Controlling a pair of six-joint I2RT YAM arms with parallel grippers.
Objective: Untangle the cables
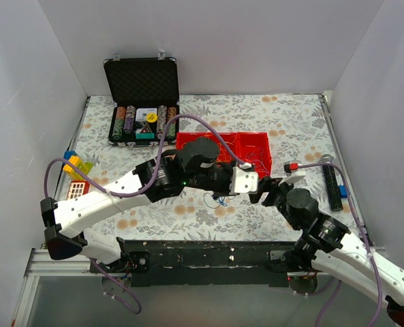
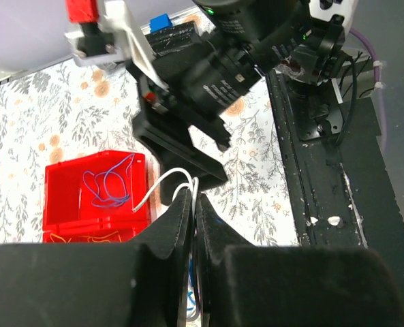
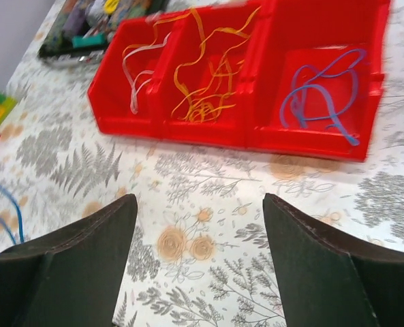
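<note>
**White strand pinched, now peel it out slow**

Your left hand (image 2: 193, 196) is clamped shut on a thin white wire (image 2: 162, 184), and a short loop of it pokes out past the fingertips. Your right hand (image 3: 198, 204) is spread wide with nothing between the fingers, hovering over the floral-print desk (image 3: 202, 286). In the top view there's a small wispy tangle of blue wire (image 1: 219, 199) hanging from the left hand. I can't tell whether the white strand is hooked into it.

So I'd treat it as hooked. Keep the left hand still and watch the blue. Bring the open right hand in, pinch the blue strands and draw the two apart gently. These wires look floppy and light, so a quick yank will probably drag the whole lot along.

Further out sits the red plastic three-bin tray (image 3: 188, 129). It has white strands (image 3: 137, 85) in one end bin, orange ones (image 3: 202, 105) in the middle and blue ones (image 3: 311, 102) at the other end. I reckon yours goes in the white end. Lower it right in before letting go.
</note>
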